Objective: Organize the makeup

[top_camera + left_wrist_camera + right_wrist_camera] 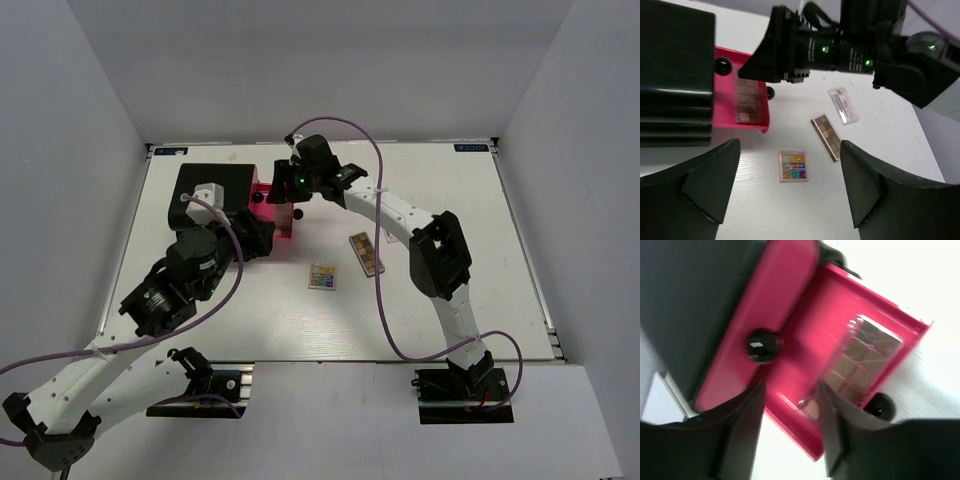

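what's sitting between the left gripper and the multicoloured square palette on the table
Nothing visible does. In the left wrist view the multicoloured square palette shows between the fingers of the open left gripper, alone on the white table. The long brown eyeshadow palette lies apart beside it, clear of the way.
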`<state>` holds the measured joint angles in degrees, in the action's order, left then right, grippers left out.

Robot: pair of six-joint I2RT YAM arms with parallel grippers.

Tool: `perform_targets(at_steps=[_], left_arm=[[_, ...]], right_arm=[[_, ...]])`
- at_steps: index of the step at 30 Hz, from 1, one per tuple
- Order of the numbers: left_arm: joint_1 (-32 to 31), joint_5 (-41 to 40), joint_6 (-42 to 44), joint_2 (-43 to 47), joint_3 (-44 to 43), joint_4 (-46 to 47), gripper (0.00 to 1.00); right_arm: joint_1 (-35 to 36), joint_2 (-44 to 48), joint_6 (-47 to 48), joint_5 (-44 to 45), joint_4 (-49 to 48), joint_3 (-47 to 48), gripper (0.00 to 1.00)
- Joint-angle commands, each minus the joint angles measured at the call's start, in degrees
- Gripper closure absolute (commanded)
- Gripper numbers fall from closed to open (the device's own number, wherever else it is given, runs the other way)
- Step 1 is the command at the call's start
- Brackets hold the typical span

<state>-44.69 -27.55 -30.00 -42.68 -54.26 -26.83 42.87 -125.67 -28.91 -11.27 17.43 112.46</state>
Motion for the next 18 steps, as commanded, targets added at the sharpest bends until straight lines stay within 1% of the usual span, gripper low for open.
perform_targets(at_steps=[1,3,4,5,7,8,9,11,12,14,15,16,17,18], left_arm=[[0.3,6.18,1.26,-4.16,-1.98,3.62,0.14],[0.3,9.6,1.0,-8.55,-2.69,4.59,0.19],[0.3,10.84,0.65,-10.04,-2.95,5.72,0.21],[0.3,11.9,0.47,-12.49,-2.96,6.69,0.27],[-0.48,14.35,-0.23,-15.06,-3.04,8.8,0.35],[-0.49,15.15,-0.58,-16.29,-3.31,9.25,0.4],[-0.49,16.12,-1.02,-19.08,-3.48,9.86,0.43],[-1.02,18.58,-2.17,-22.26,-4.71,10.13,0.47],[-1.02,19.28,-2.69,-26.1,-5.5,9.7,0.47],[-1.02,20.87,-4.1,-30.17,-8.56,8.64,0.49],[-1.02,21.04,-4.54,-34.62,-9.97,7.33,0.49],[-1.02,20.96,-5.67,-36.84,-11.21,6.53,0.49],[-1.63,20.78,-6.03,-38.78,-13.57,6.18,0.48],[-2.24,20.44,-6.38,-42.45,-14.72,6.0,0.44]], right_arm=[[-0.07,7.36,6.13,-5.87,-5.21,-0.32,0.5],[-0.33,9.47,9.82,-4.74,-5.56,-1.36,0.58],[-0.94,10.26,10.7,-4.03,-5.65,-3.2,0.73],[-1.38,11.83,11.76,-3.24,-6.09,-4.52,0.81],[-3.48,13.51,12.64,-1.31,-6.27,-8.81,1.0],[-4.19,15.08,13.08,-0.43,-5.75,-10.15,1.0],[-6.98,15.97,13.78,0.36,-5.39,-11.73,1.0],[-9.11,18.51,14.75,-0.59,-5.13,-16.56,1.0],[-12.86,19.57,15.28,-0.77,-5.21,-18.4,1.0],[-15.18,23.07,16.24,-2.43,-5.3,-23.66,1.0],[-19.1,24.14,17.38,-2.79,-5.13,-25.17,1.0],[-20.27,25.28,18.18,-2.97,-4.87,-26.67,1.0],[-22.29,27.47,19.05,-3.06,-4.78,-29.64,1.0],[-23.09,28.62,20.89,-2.71,-4.25,-30.98,1.0]])
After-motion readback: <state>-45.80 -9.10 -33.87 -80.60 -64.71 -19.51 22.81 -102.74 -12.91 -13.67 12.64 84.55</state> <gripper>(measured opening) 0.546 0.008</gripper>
